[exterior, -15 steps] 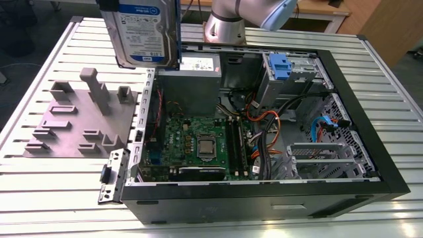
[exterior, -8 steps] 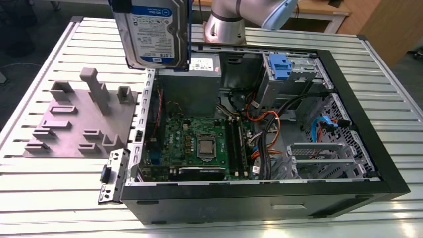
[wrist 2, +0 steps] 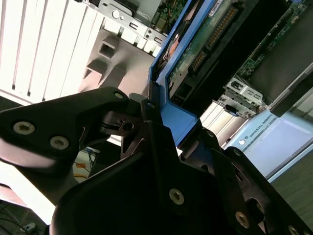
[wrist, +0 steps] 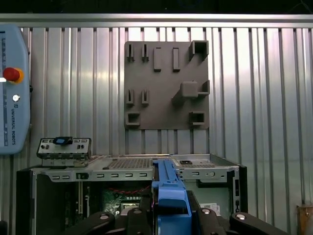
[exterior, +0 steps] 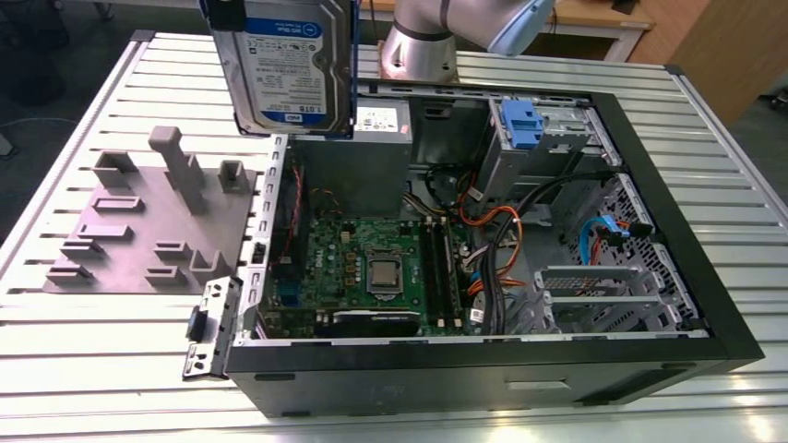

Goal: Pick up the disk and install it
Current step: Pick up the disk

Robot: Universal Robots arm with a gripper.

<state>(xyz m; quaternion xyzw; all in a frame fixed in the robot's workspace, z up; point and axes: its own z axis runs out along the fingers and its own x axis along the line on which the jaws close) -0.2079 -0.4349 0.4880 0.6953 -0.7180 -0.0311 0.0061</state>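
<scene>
- The disk (exterior: 286,69) hangs on edge at the upper left of the exterior view, label facing the camera. It is above the far-left corner of the open computer case (exterior: 671,198) and well clear of everything below.
- In both wrist views the gripper (wrist 2: 173,125) is clamped on the narrow end of the disk's blue carrier (wrist: 168,196), not on the metal body. That is a thin plastic hold, so a sharp swing could let the disk pivot or slide out between the fingers.
- If it slips here, it falls onto the case wall, the motherboard (exterior: 357,263) or the grey fixture plate (exterior: 136,231). Either the disk or the board could be damaged.
- The drive cage (exterior: 542,138) with its fixed blue caddy (exterior: 522,123) sits toward the exterior view's upper right. Getting there means crossing the power supply box (exterior: 357,171), and a low pass could catch the disk's bottom edge on it or on the case rim.
- Loose orange cables (exterior: 486,217) lie just below the cage and could snag a carrier corner or be pinched under it.
- A disk tilted in the grip would meet its bay crooked and jam, and pushing on could crack the carrier.
- I cannot tell from these views which bay is free, so check that first.
</scene>
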